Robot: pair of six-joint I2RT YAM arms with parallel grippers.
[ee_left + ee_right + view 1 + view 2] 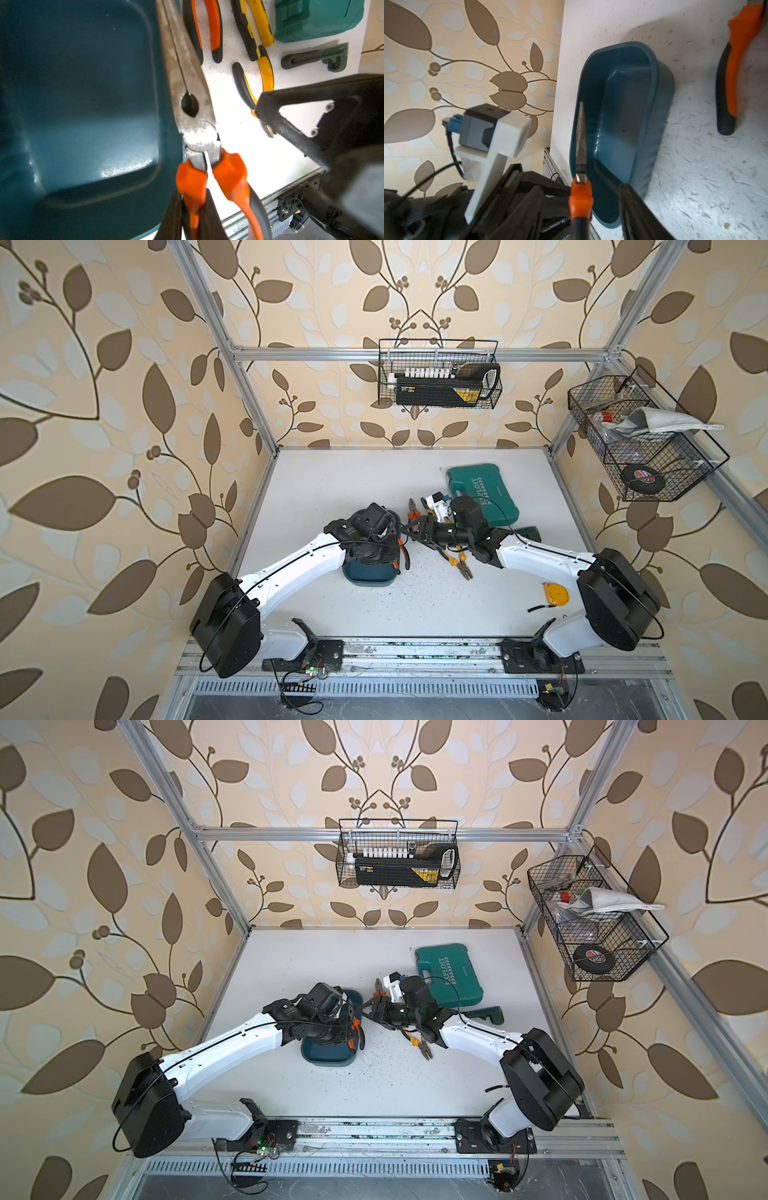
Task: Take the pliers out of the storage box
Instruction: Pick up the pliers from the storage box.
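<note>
Desk (415, 605) scuffed white | storage box (83, 104) looks emptied | left pincer (191, 218) clenched on last long-nose pliers (187, 87) above its rim | three other pliers (214, 27) lie outside | right pincer (415, 531) grip: cannot tell

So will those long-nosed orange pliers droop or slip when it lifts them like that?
Probably stiff: the long-nose pliers look like solid metal. The left end effector seems to pinch only one orange handle, so the free handle may swing on the pivot. The long steel nose likely makes them front-heavy, though the rubbery grips should resist slipping.
</note>
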